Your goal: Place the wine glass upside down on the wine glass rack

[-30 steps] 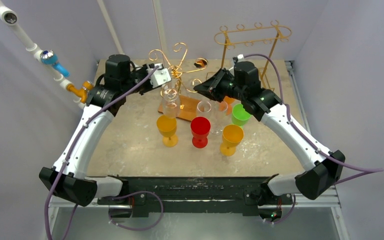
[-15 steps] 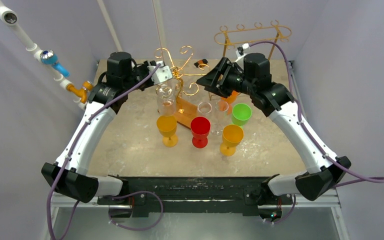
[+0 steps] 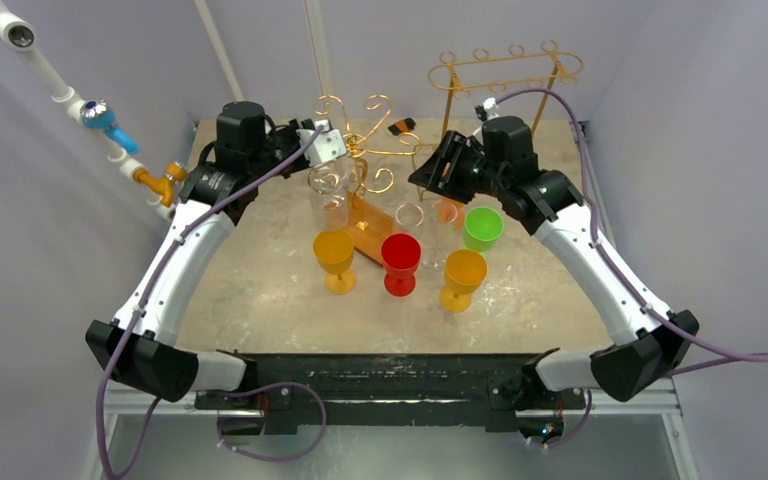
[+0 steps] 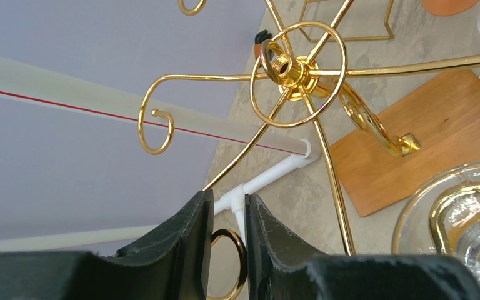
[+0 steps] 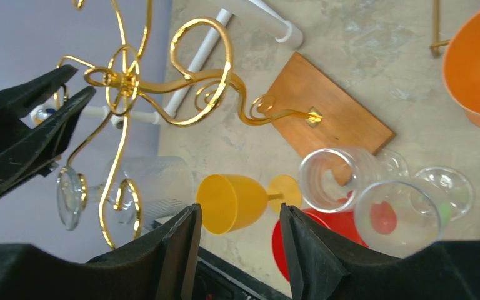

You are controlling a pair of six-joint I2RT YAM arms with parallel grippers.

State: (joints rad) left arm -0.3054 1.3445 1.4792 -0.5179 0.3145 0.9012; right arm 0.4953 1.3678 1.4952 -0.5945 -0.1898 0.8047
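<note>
The gold wine glass rack [image 3: 355, 150] with curled arms stands on a wooden base [image 3: 368, 228] at the back centre, leaning. A clear wine glass [image 3: 332, 195] hangs upside down from one of its left loops; its bowl [image 5: 153, 184] shows in the right wrist view and its foot [image 4: 462, 219] in the left wrist view. My left gripper [image 3: 328, 142] is at the rack's top left. Its jaws [image 4: 228, 200] are nearly together, with a gold loop of the rack [image 4: 290, 69] pinched between them. My right gripper [image 3: 430, 172] hovers right of the rack, open [image 5: 240, 215] and empty.
Upright glasses crowd the middle: yellow [image 3: 334, 255], red [image 3: 401, 258], amber [image 3: 464, 275], green [image 3: 482, 228], and two clear ones [image 3: 410, 215]. A second gold rack [image 3: 505, 70] stands at the back right. White pipes [image 3: 60, 95] run along the left wall.
The right gripper opened and drew back to the right, away from the rack. The rack, with its base and the hanging glass, turned and shifted while the left gripper stayed on it.
</note>
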